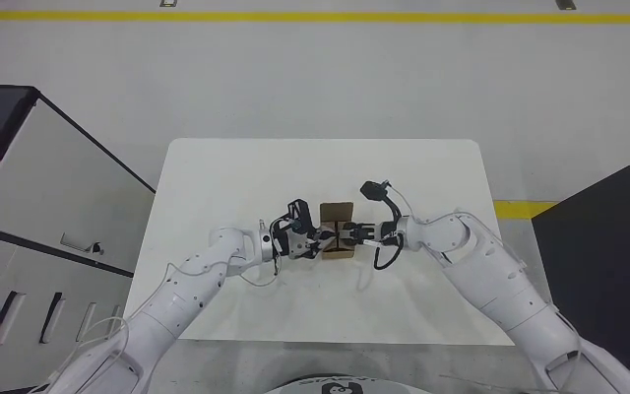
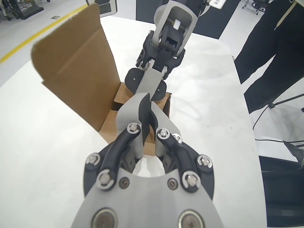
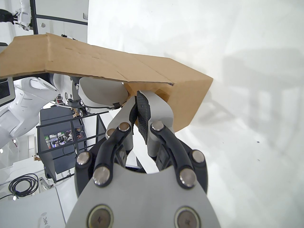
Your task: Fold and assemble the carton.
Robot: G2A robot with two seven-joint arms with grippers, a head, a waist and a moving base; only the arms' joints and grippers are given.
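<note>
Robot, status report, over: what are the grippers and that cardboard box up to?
Left gripper shut, right gripper shut, tips nearly touching at the carton. Carton open, lid flap raised. No obstruction seen.

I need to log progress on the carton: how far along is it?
Done: the carton stands on the table as an open box, side walls up. In hand: the left gripper and right gripper, fingers shut, meet tip to tip over its open top. Left: the lid is upright and not yet folded down and closed.
</note>
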